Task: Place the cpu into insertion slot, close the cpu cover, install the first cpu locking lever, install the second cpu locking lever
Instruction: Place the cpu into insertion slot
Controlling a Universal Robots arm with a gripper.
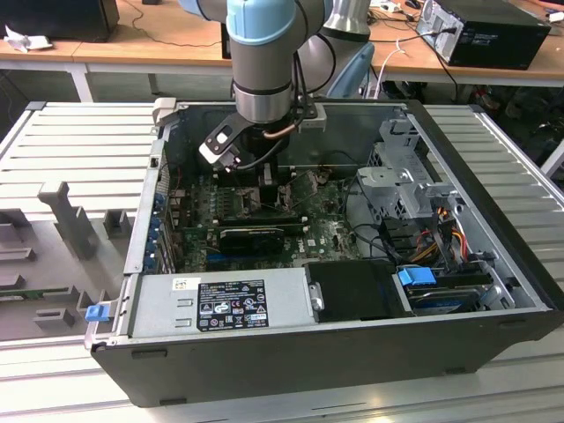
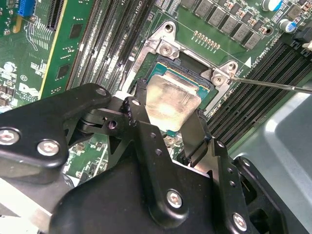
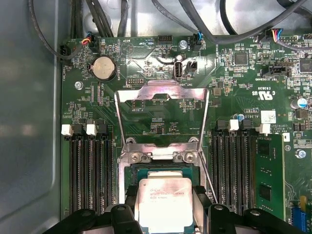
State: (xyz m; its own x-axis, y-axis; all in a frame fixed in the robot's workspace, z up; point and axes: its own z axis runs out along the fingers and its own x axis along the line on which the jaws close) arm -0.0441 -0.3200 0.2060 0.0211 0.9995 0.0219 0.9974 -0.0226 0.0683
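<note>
Exterior view high over the computer case [image 1: 352, 352]; both wrist views close above the cpu [image 2: 173, 105] [image 3: 165, 202].

Arm [image 1: 264, 53] — pale blue joint caps over a silver-grey tube, dark collar at the wrist. Small white-and-black block [image 1: 220, 145] bolted beside it, black cable [image 1: 251, 164] looping under. Gripper [image 2: 168, 114] — matte black linkage plates, rounded edges, silver socket-head screws [image 2: 174, 198] at the pivots, flat black fingers [image 2: 195, 134]

Arm [image 1: 264, 53] hangs vertical, end effector [image 2: 170, 108] pinching the cpu [image 3: 163, 202].
</note>
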